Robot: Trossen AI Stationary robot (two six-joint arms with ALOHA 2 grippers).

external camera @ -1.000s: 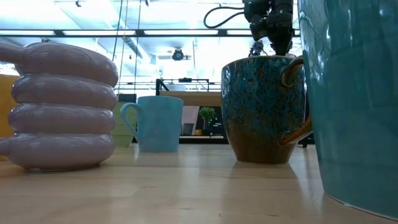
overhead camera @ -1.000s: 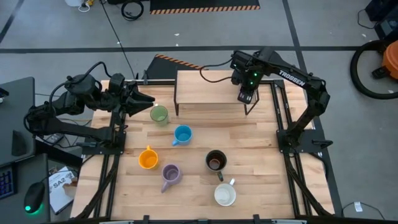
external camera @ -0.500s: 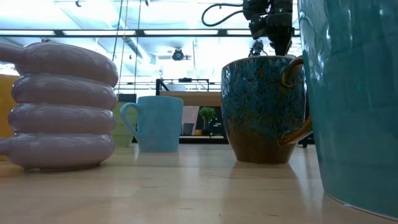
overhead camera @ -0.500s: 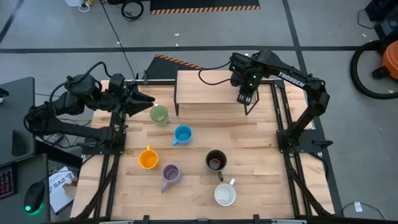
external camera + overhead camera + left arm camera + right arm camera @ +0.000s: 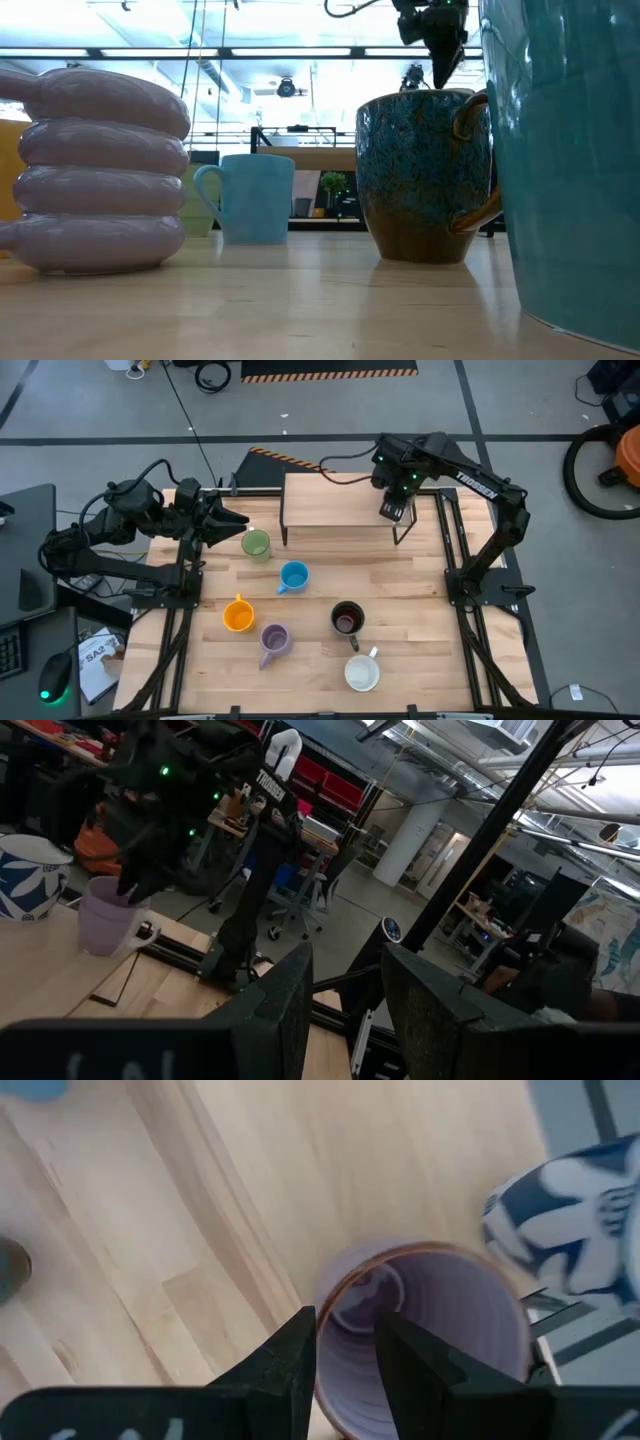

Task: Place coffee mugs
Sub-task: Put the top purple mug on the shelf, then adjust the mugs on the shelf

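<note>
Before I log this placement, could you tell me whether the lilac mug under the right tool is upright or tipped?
Upright: the right wrist view looks straight down into the lilac mug and its round open mouth; the left wrist view shows it standing.

My wooden bench [image 5: 420, 660] carries a raised wooden shelf [image 5: 330, 500] at its far edge; an orange vacuum [image 5: 610, 465] stands on the floor beyond.

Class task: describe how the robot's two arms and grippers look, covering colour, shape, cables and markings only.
Both arms are dark and jointed. The right arm bears white TROSSEN lettering, a looping black cable and green lights near the right gripper. The left gripper tapers into two dark pointed fingers.
</note>
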